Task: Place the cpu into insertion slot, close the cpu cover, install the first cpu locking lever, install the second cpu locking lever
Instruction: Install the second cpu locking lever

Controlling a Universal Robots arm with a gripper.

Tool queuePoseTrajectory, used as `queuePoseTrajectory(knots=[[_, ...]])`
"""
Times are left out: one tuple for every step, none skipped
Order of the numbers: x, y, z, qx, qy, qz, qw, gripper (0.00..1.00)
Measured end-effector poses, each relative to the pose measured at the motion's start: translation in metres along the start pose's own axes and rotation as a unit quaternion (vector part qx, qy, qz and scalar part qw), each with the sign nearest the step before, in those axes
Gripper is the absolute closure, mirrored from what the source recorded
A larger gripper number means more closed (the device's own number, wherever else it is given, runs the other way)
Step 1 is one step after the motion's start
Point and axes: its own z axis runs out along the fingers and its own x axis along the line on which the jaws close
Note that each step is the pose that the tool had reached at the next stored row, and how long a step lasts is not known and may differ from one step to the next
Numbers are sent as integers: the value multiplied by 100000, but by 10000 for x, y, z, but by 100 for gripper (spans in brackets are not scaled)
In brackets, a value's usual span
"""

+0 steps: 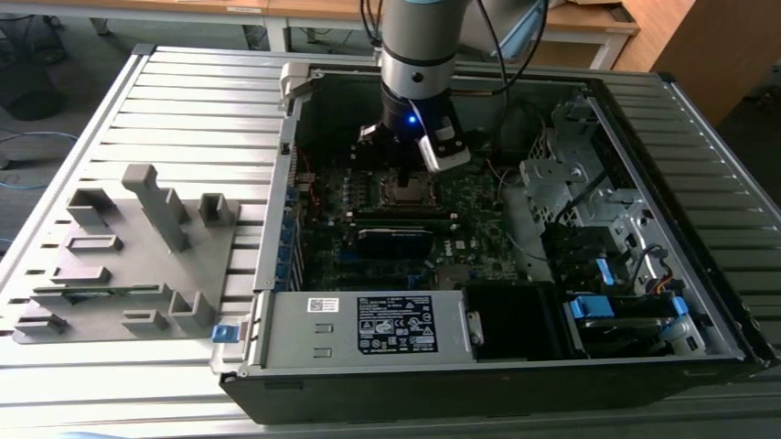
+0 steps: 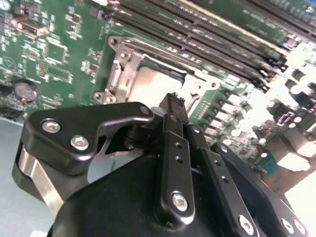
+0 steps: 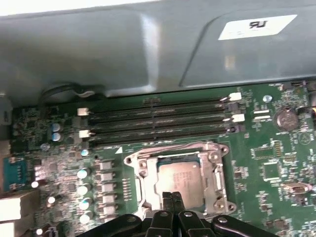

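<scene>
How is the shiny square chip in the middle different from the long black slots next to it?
The square silver-grey metal chip is pale and smooth; the long black memory slots are dark and ridged. The chip is one compact square, while the slots are several thin parallel bars. The chip sits inside a metal frame; the slots have none. Both sit on the green circuit board.

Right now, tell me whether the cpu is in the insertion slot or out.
In. The cpu lies flat inside the insertion slot, framed by the cpu cover; the gripper is shut just above it.
</scene>
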Motion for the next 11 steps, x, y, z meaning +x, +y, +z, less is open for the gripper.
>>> queuePoseTrajectory(knots=[[-22,6,2,0,1,-5,100000,89],[-44,11,3,4,1,-3,100000,89],[-63,16,4,3,2,-2,100000,89],[-78,20,5,3,2,-2,100000,89],[-83,20,5,2,1,-4,100000,89],[-83,20,5,3,0,0,100000,89],[-84,21,4,0,-2,4,100000,89],[-84,22,-2,10,2,4,100000,89],[-85,23,-13,7,1,1,100000,89],[-86,24,-27,4,-2,-3,100000,89],[-86,26,-40,8,-1,-3,100000,89]])
